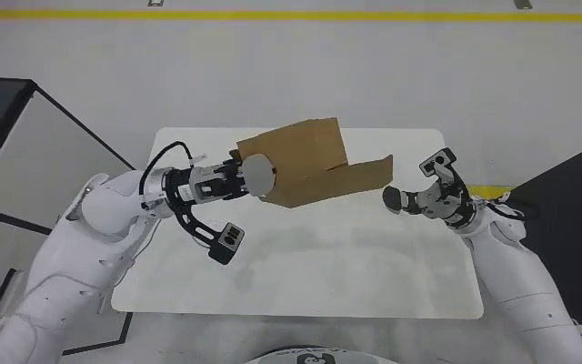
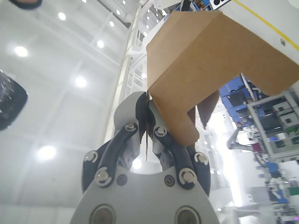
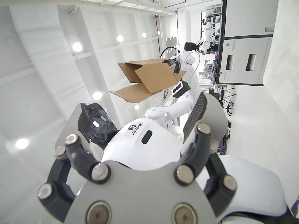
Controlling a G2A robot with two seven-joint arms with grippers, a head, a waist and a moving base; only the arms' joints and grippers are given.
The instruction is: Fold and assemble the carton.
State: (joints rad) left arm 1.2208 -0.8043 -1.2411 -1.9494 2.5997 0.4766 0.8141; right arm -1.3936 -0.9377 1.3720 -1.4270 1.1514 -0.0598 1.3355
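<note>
Carton [image 1: 305,164] is being clamped at 9 o'clock by fingers of left gripper [image 1: 245,176]; right gripper [image 1: 405,198] is being held at 3 o'clock, fingers apart.

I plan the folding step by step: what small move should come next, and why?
Probably bring the open right pincer onto the nearest flap of the carton. The left pincer is shut on the opposite edge, holding it above the table, and the right one is apart from it.

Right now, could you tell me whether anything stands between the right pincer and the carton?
Nothing visible does: the open right pincer faces the long flap of the carton across bare air above the table. The left pincer grips its far end.
</note>
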